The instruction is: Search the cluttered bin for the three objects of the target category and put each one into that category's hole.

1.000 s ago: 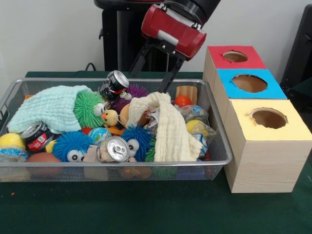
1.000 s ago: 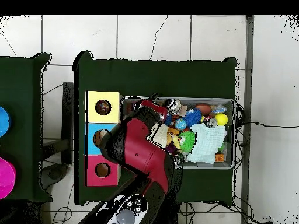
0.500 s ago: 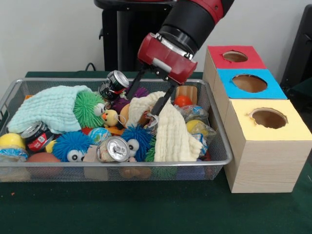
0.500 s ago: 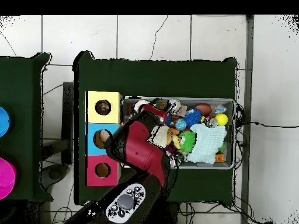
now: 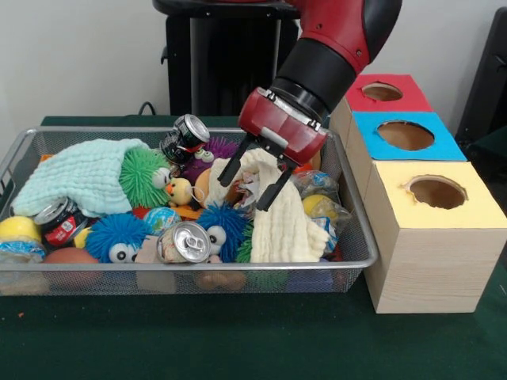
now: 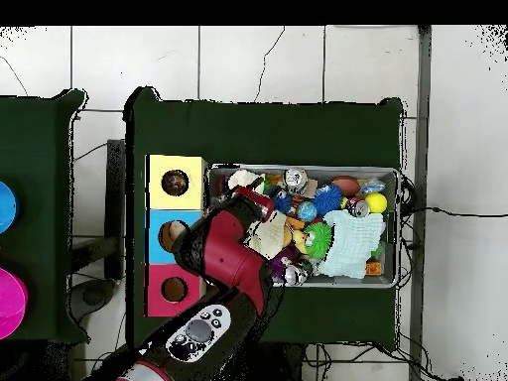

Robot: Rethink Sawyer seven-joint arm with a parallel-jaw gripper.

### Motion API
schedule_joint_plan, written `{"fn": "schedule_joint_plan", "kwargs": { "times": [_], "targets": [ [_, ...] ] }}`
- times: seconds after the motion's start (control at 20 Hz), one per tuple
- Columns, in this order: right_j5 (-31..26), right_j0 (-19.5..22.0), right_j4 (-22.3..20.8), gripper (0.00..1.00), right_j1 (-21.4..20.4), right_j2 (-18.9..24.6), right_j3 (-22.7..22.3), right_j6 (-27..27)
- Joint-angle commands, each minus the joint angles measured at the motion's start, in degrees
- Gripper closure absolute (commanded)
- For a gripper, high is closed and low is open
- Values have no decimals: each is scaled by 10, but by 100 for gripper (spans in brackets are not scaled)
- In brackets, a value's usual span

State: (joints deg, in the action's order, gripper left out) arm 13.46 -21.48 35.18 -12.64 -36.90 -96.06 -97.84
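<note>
Cream cloth point(image 5: 279, 214) between spread fingers point(image 5: 273, 188)

Front view: close, slanting down into silver wire-mesh bin point(image 5: 348, 237), facing across green-covered table point(image 5: 238, 340). Overhead view: high, straight down, far, taking whole table point(image 6: 258, 129) plus tiled floor point(image 6: 258, 60). Shared: bin point(image 6: 401, 228), wooden three-hole box point(image 5: 428, 261) point(image 6: 151, 238).

A red and black robot arm point(image 6: 226, 260) reaches over the left part of a wire mesh bin point(image 6: 399, 228) crowded with toys, cans and cloths. A pale green cloth point(image 6: 352, 243) lies at its right. Left of the bin stand yellow point(image 6: 175, 183), blue point(image 6: 159, 236) and red point(image 6: 174, 290) boxes, each with a round hole.
</note>
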Motion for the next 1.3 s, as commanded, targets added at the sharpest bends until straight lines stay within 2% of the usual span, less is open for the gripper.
{"fn": "schedule_joint_plan", "kwargs": {
  "times": [0.05, 0.2, 0.3, 0.4, 0.5, 0.65, 0.75, 0.8, 0.95, 1.15, 1.3],
  "targets": [
    [-146, 5, 31, 0, 31, 53, -6, -110],
    [-191, 17, 15, 0, 21, 64, -3, -107],
    [-205, 37, -5, 0, 6, 87, -2, -96],
    [-209, 74, -29, 0, -17, 133, -7, -76],
    [-215, 139, -56, 0, -51, 223, -27, -41],
    [-317, 224, -41, 0, -99, 355, -78, 5],
    [-343, 259, -26, 0, -128, 411, -114, 4],
    [-342, 265, -28, 0, -137, 422, -122, -3],
    [-340, 323, -20, 0, -155, 504, -160, 6],
    [-384, 353, -21, 0, -160, 547, -171, -13],
    [-410, 358, -26, 0, -170, 557, -178, -35]
  ]
}}
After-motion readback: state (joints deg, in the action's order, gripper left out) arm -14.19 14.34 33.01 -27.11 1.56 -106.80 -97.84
